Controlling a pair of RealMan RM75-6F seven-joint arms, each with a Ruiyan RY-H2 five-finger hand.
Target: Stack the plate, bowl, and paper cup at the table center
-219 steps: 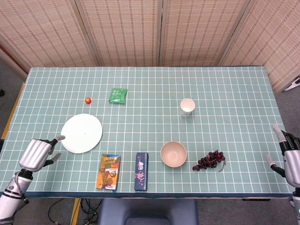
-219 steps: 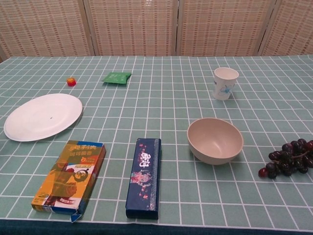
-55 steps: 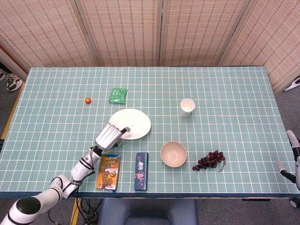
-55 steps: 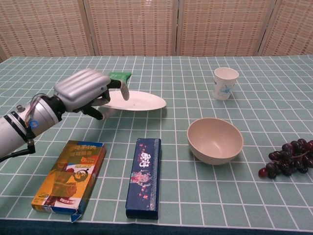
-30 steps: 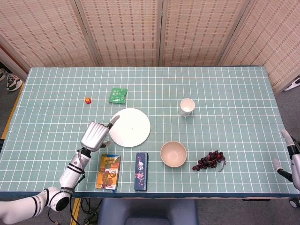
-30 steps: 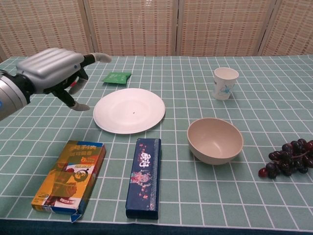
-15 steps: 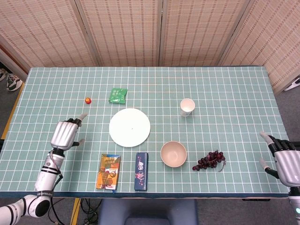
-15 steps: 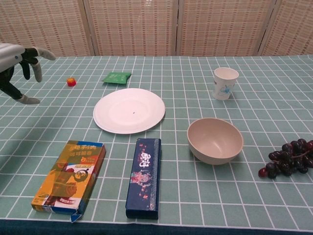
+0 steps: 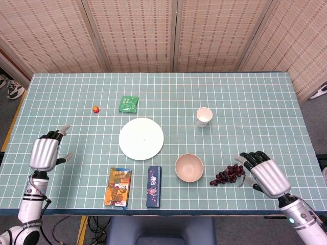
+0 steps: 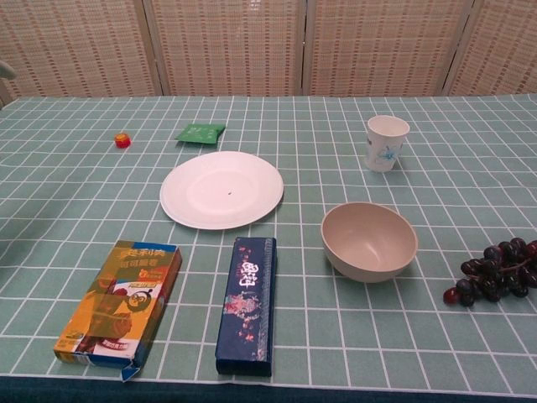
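The white plate (image 9: 141,138) (image 10: 221,189) lies flat near the table's middle. The beige bowl (image 9: 189,167) (image 10: 369,240) stands upright to its front right, apart from it. The paper cup (image 9: 204,116) (image 10: 387,143) stands upright farther back on the right. My left hand (image 9: 45,153) hovers at the front left, well away from the plate, fingers apart and empty. My right hand (image 9: 265,173) is over the front right of the table, just right of the grapes (image 9: 228,174), fingers apart and holding nothing. Neither hand shows clearly in the chest view.
An orange snack box (image 9: 118,186) (image 10: 120,306) and a dark blue box (image 9: 154,186) (image 10: 247,302) lie along the front edge. A green packet (image 9: 129,103) and a small red cap (image 9: 95,108) sit behind the plate. The grapes (image 10: 495,270) lie right of the bowl.
My left hand has drawn back leftward, away from the plate. My right hand has come in over the table, close beside the grapes. The plate has moved rightward to near the table's middle; the bowl and cup have not moved.
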